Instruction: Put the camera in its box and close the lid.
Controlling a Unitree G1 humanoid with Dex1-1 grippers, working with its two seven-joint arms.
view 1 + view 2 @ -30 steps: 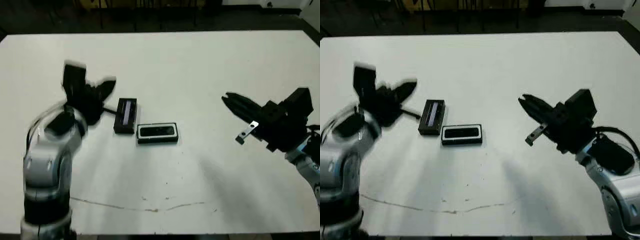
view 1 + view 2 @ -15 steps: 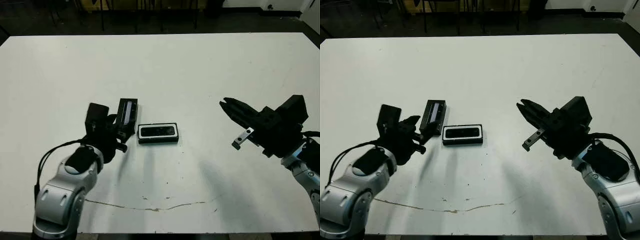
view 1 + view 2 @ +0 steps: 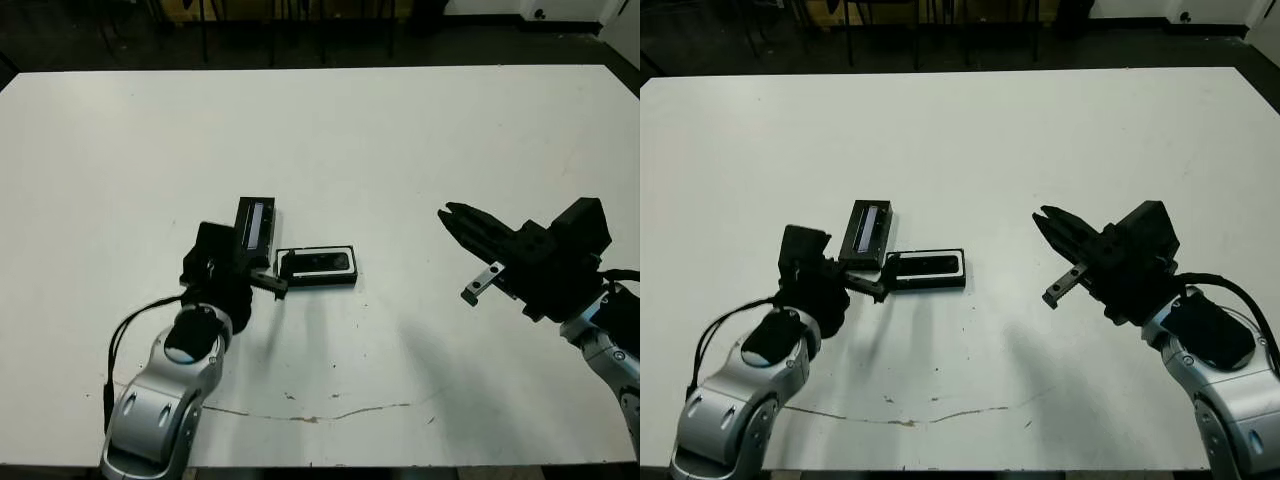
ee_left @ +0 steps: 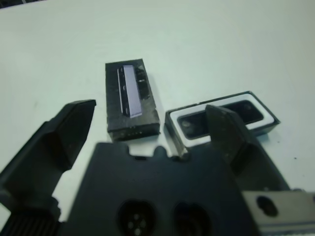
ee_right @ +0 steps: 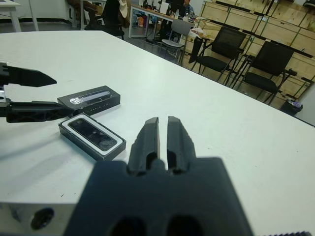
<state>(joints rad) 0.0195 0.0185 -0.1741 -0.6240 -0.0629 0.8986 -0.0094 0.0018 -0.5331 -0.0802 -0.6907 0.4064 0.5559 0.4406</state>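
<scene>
head pair looks down over the table (image 3: 400,120); both wrist views sit low, sharing the box (image 4: 221,115).

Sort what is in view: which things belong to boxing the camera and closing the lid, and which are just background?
Job:
camera, lying in the box
box, open
lid, on the table beside the box
left gripper, open
right gripper, shut

Background:
white table
chairs beyond it
</scene>
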